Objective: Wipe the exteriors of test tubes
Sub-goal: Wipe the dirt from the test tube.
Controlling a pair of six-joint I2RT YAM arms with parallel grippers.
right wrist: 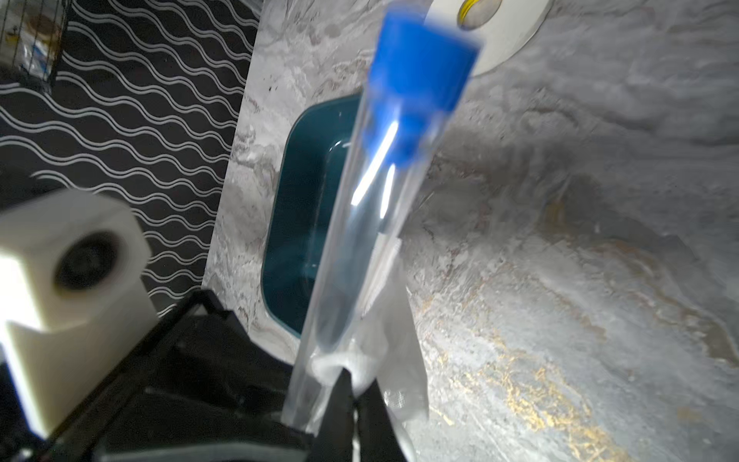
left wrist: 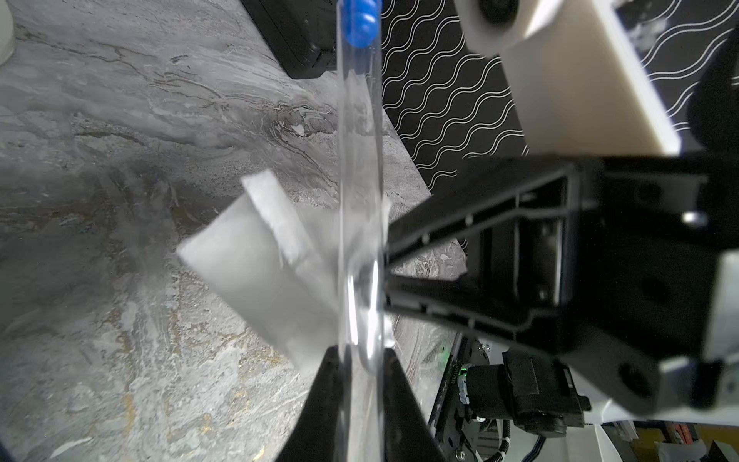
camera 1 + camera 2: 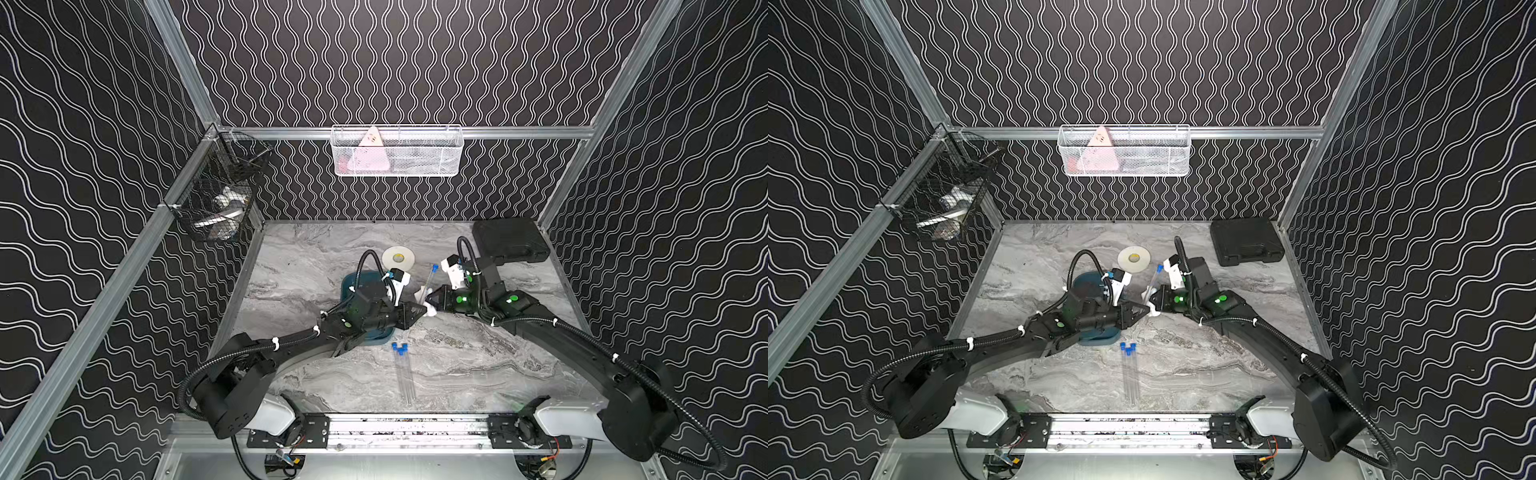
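Held test tube [image 3: 428, 283] [image 2: 359, 160] [image 1: 360, 240]: off the bench [image 3: 478, 374], above its centre, tilted, blue cap toward far edge. Clear wall hard to trace in both top views against the marble pattern. Cap end blurred in right wrist view.

Lower end clamped in left pincer [image 3: 423, 309] [image 2: 362, 356], fingers closed tight on the glass. Very bottom of the tube cut off by frame edge in left wrist view.

Tissue [image 2: 256, 260] [image 1: 384, 340]: white, folded, pressed against the tube just above the left pincer. Pinched in right pincer [image 2: 386, 260] [image 1: 352, 386], fingers together on the tissue. Full wrap around the tube or contact on one side only: cannot tell.

Three test tubes [image 3: 404, 372] [image 3: 1129, 370]: flat on bench, midway along and near front edge, side by side and touching, caps toward far edge. Bodies near invisible, thin outlines only; count taken from the blue caps.

Teal tray [image 3: 351, 282] [image 1: 296, 180]: left of centre, largely hidden under left arm, interior mostly out of sight.

White disc [image 3: 398, 257]: beyond the tray, toward far edge.

Black case [image 3: 509, 243]: far right corner, near side partly covered by right arm.
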